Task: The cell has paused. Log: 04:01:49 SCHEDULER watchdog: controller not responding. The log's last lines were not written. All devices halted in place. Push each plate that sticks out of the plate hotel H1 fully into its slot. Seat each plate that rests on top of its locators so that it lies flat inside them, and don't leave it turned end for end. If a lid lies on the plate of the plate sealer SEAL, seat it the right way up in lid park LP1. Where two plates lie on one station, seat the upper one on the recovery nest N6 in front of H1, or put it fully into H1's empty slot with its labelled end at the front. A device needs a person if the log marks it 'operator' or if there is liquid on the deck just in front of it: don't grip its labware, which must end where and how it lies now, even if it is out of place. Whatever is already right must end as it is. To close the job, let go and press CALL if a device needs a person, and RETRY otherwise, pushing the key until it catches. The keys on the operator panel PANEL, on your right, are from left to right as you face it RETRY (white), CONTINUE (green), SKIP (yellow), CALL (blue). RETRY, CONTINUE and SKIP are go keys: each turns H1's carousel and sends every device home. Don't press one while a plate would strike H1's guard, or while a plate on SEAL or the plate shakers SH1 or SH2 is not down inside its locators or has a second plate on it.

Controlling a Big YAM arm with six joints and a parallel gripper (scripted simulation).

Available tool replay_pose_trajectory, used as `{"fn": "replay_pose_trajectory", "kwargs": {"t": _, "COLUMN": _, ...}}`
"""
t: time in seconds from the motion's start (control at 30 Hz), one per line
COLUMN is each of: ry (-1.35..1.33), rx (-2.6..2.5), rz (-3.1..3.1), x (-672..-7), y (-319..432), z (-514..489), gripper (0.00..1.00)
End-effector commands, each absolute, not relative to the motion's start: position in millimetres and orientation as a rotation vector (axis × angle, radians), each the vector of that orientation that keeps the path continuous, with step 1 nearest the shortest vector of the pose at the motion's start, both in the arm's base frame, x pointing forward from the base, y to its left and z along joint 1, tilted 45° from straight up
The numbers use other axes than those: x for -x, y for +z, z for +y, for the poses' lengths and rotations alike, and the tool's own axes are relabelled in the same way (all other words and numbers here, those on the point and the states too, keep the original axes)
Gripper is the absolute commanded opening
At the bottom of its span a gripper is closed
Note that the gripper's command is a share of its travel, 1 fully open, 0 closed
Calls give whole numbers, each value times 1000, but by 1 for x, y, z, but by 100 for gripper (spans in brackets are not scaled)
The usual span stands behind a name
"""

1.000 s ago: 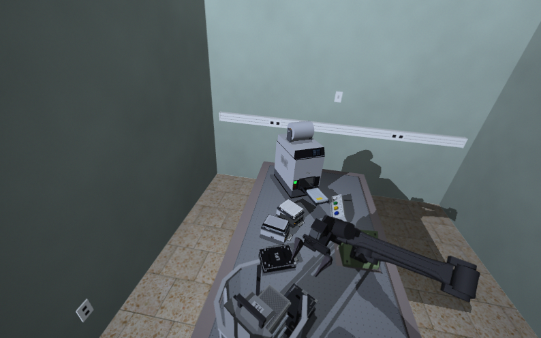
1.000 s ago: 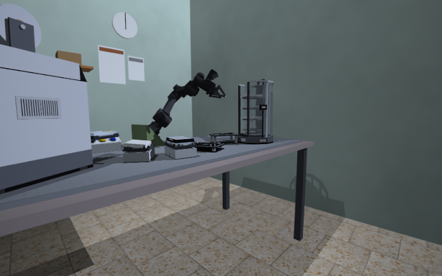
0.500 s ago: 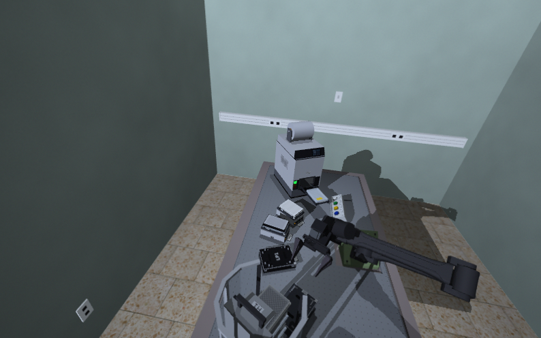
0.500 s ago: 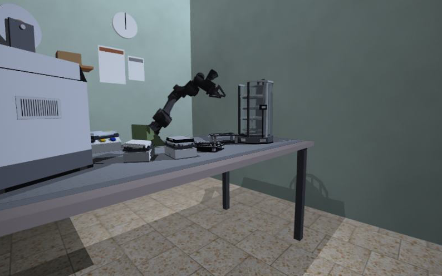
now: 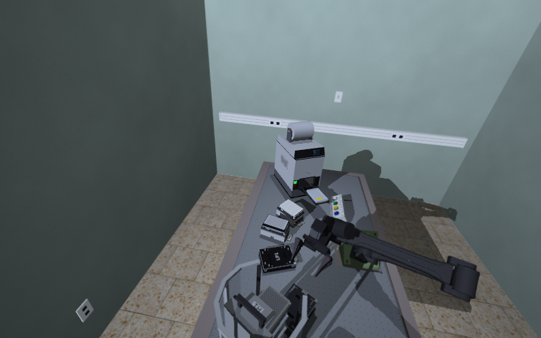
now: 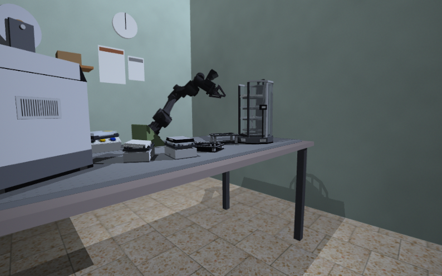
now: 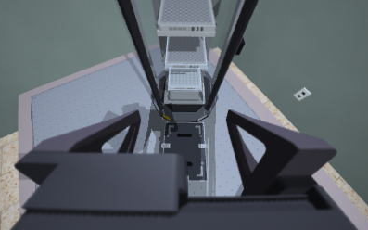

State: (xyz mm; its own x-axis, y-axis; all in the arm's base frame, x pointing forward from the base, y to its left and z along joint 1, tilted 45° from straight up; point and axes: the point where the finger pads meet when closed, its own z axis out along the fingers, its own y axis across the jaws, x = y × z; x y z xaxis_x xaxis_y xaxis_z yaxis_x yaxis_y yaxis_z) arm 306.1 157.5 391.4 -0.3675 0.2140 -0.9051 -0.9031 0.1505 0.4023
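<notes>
Standing at the far end of the bench (image 6: 216, 161), the plate hotel H1 (image 7: 139, 56) is a tall clear cylinder with dark posts. Its slots hold white gridded plates (image 7: 184, 80) one above another — the top one shows a labelled end toward the front. Just in front of it lies the dark recovery nest N6 (image 7: 197, 139), with nothing in it. The gripper (image 7: 184, 134) hangs high above the nest, jaws spread wide and grasping nothing.

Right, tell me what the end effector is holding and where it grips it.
Nothing is held. The end effector is wide open in the air, its fingers apart, aimed at the plate tower and the empty black nest in front of it.
</notes>
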Motion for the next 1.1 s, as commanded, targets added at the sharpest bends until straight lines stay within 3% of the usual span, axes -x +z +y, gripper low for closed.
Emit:
{"fn": "replay_pose_trajectory", "kwargs": {"t": 0.0, "ry": 1406, "rx": 721, "rz": 1418, "x": -313, "y": 404, "z": 154, "gripper": 100}}
{"fn": "replay_pose_trajectory", "kwargs": {"t": 1.07, "ry": 1421, "rx": 721, "rz": 1428, "x": -297, "y": 361, "z": 190, "gripper": 100}}
